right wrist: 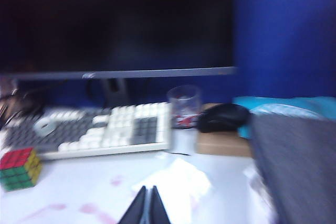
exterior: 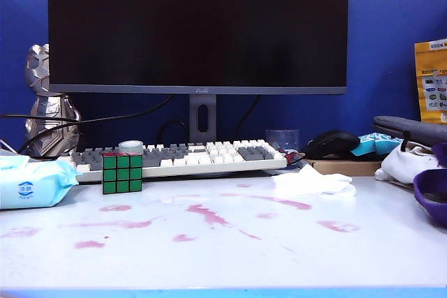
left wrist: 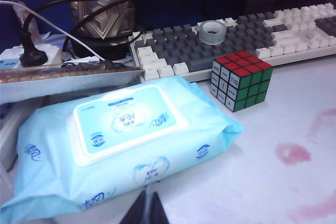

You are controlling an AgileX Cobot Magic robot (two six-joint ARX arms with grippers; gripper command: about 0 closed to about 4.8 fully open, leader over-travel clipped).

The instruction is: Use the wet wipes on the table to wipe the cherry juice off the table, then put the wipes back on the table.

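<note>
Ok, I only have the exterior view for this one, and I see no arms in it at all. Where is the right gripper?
Observer: Its wrist view shows the right gripper shut and empty, its tips aimed at the wet wipes in front of the keyboard. The picture is too blurred to tell whether they touch.
Operator: And the left one?
Observer: The left gripper is also shut and empty, at the near edge of the light-blue wipes packet.
Operator: Anything behind that packet I can't see?
Observer: A white power strip with a black plug in it.
</note>
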